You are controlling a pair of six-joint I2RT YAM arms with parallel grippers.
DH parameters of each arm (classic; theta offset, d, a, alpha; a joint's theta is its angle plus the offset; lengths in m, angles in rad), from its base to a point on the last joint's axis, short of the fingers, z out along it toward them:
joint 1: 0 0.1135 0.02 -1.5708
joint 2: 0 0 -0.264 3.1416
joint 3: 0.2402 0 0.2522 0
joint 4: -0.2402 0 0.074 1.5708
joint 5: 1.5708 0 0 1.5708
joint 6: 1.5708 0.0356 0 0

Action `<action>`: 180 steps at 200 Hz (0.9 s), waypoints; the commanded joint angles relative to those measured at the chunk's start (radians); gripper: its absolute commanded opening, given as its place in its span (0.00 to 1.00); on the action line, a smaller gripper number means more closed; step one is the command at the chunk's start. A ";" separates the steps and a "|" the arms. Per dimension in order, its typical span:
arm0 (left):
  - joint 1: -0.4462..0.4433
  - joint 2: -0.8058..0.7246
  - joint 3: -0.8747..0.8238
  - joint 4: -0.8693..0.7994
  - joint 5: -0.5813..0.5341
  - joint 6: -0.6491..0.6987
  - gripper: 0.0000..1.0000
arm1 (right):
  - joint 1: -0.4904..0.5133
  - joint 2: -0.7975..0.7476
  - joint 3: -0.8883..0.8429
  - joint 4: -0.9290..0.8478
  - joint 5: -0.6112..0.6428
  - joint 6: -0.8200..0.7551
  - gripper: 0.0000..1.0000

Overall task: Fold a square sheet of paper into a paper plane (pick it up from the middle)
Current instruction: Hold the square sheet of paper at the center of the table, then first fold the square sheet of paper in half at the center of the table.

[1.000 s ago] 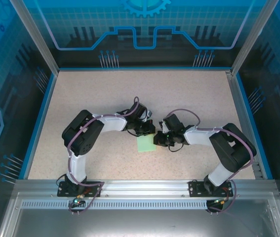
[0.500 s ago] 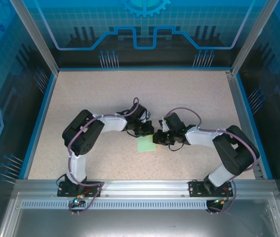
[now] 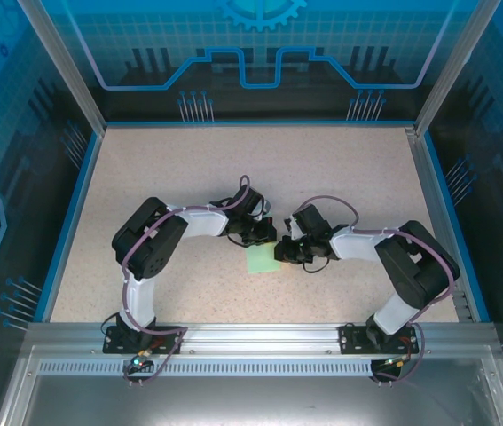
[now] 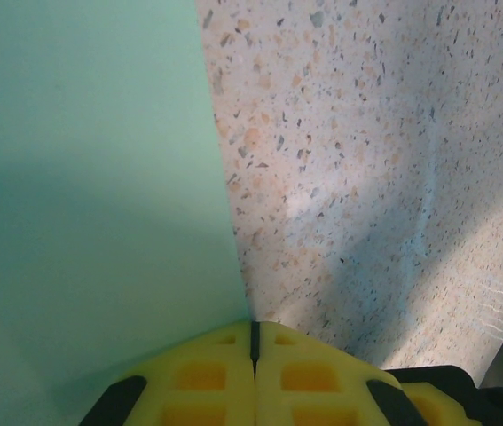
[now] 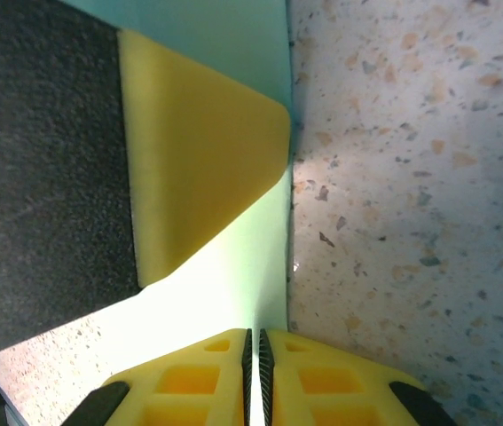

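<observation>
Although the last second has brought very little movement, what I can see matters. Over the speckled table (image 3: 189, 177), the right arm (image 3: 411, 266) nudged its elbow outward and came back, while the left arm (image 3: 149, 240) held its pose. The sheet of paper (image 3: 260, 261) lies in the same spot, flat near the middle of the table between the 2 wrists. I read that as a grip being settled rather than a crease being driven. From above the sheet shows no dart shape, so I judge the plane is a long way off. On the left gripper (image 4: 253, 342), the fingers are closed tight with only a hairline seam between them. In its wrist view the sheet spreads away to one side of them, and its straight edge runs directly into that seam, so I judge that edge is pinched. The right gripper (image 5: 255, 351) has its fingers drawn nearly together, leaving a thin slit. The sheet reaches right up to those tips, and its edge passes just beside the slit. I cannot tell whether paper sits inside the slit or merely under the tips. In that same wrist view, 1 yellow finger (image 5: 202, 151) of the left gripper lies over the sheet, just ahead of the right gripper's tips.
</observation>
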 commanded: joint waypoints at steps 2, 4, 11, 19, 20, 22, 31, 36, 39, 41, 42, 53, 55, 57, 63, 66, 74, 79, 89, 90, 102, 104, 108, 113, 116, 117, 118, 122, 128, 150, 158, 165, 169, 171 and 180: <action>-0.005 0.011 -0.025 -0.028 -0.043 0.027 0.08 | 0.015 0.038 -0.010 -0.071 -0.004 -0.018 0.14; -0.004 0.012 -0.025 -0.027 -0.043 0.028 0.08 | 0.015 0.038 -0.011 -0.072 -0.004 -0.018 0.14; -0.001 0.013 -0.024 -0.027 -0.050 0.034 0.08 | 0.015 0.040 -0.017 -0.079 -0.001 -0.018 0.14; 0.003 0.017 -0.021 -0.026 -0.051 0.040 0.08 | 0.015 0.041 -0.021 -0.087 0.001 -0.018 0.14; 0.004 0.018 -0.021 -0.026 -0.051 0.041 0.08 | 0.015 0.041 -0.021 -0.089 0.001 -0.019 0.14; 0.004 0.019 -0.020 -0.026 -0.051 0.041 0.08 | 0.014 0.043 -0.021 -0.092 0.001 -0.019 0.14; 0.011 0.022 -0.021 -0.017 -0.051 0.046 0.08 | 0.015 0.049 -0.020 -0.112 0.008 -0.023 0.13; 0.015 0.024 -0.022 -0.010 -0.049 0.046 0.08 | 0.015 0.053 -0.017 -0.123 0.010 -0.026 0.13; 0.019 0.025 -0.023 -0.003 -0.047 0.047 0.08 | 0.015 0.056 -0.016 -0.130 0.012 -0.029 0.14; 0.021 0.025 -0.023 0.000 -0.046 0.047 0.08 | 0.015 0.059 -0.016 -0.133 0.012 -0.031 0.13; 0.022 0.025 -0.023 0.002 -0.045 0.046 0.09 | 0.014 0.059 -0.015 -0.134 0.012 -0.032 0.13; 0.038 0.027 -0.027 0.014 -0.039 0.053 0.09 | 0.017 0.072 -0.012 -0.153 0.022 -0.038 0.13; 0.041 0.028 -0.027 0.015 -0.039 0.053 0.09 | 0.017 0.075 -0.011 -0.156 0.024 -0.039 0.13; 0.043 0.028 -0.027 0.017 -0.039 0.054 0.09 | 0.017 0.077 -0.011 -0.161 0.025 -0.041 0.13; 0.053 0.030 -0.025 0.022 -0.036 0.056 0.09 | 0.019 0.085 -0.006 -0.173 0.030 -0.047 0.13; 0.058 0.031 -0.025 0.022 -0.034 0.058 0.09 | 0.021 0.088 -0.005 -0.178 0.034 -0.049 0.13; 0.070 0.035 -0.021 0.027 -0.028 0.062 0.09 | 0.026 0.097 0.002 -0.199 0.048 -0.057 0.13; 0.076 0.037 -0.017 0.027 -0.025 0.063 0.08 | 0.030 0.103 0.008 -0.211 0.054 -0.061 0.13; 0.086 0.045 -0.006 0.028 -0.019 0.071 0.09 | 0.036 0.113 0.015 -0.227 0.062 -0.068 0.13; 0.086 0.046 -0.005 0.027 -0.018 0.072 0.09 | 0.037 0.115 0.015 -0.229 0.062 -0.068 0.13; 0.093 0.057 0.010 0.026 -0.012 0.077 0.09 | 0.038 0.126 0.017 -0.235 0.065 -0.071 0.13; 0.095 0.058 0.014 0.026 -0.012 0.078 0.09 | 0.039 0.128 0.018 -0.236 0.066 -0.071 0.13; 0.096 0.063 0.020 0.023 -0.010 0.080 0.09 | 0.039 0.131 0.019 -0.238 0.065 -0.072 0.13; 0.097 0.068 0.028 0.021 -0.008 0.083 0.09 | 0.039 0.136 0.019 -0.238 0.065 -0.073 0.13; 0.098 0.072 0.033 0.021 -0.007 0.084 0.09 | 0.040 0.135 0.020 -0.241 0.065 -0.073 0.13; 0.098 0.072 0.035 0.020 -0.007 0.084 0.09 | 0.040 0.137 0.019 -0.241 0.066 -0.073 0.13; 0.098 0.073 0.035 0.020 -0.006 0.084 0.08 | 0.040 0.137 0.019 -0.241 0.066 -0.073 0.13; 0.099 0.077 0.041 0.018 -0.006 0.086 0.08 | 0.040 0.140 0.019 -0.241 0.068 -0.073 0.13; 0.100 0.082 0.051 0.016 -0.005 0.087 0.09 | 0.040 0.142 0.019 -0.241 0.067 -0.071 0.13; 0.106 0.093 0.082 0.002 -0.013 0.093 0.09 | 0.039 0.150 0.017 -0.243 0.066 -0.073 0.13; 0.112 0.096 0.090 0.000 -0.017 0.095 0.09 | 0.040 0.150 0.017 -0.245 0.066 -0.074 0.13; 0.116 0.097 0.100 -0.002 -0.018 0.096 0.09 | 0.040 0.150 0.016 -0.248 0.067 -0.077 0.13; 0.118 0.100 0.107 -0.001 -0.017 0.097 0.09 | 0.039 0.150 0.014 -0.248 0.068 -0.077 0.13; 0.121 0.099 0.110 -0.002 -0.017 0.097 0.09 | 0.040 0.150 0.013 -0.248 0.067 -0.077 0.13; 0.125 0.105 0.129 -0.008 -0.014 0.100 0.09 | 0.039 0.148 0.008 -0.247 0.068 -0.077 0.13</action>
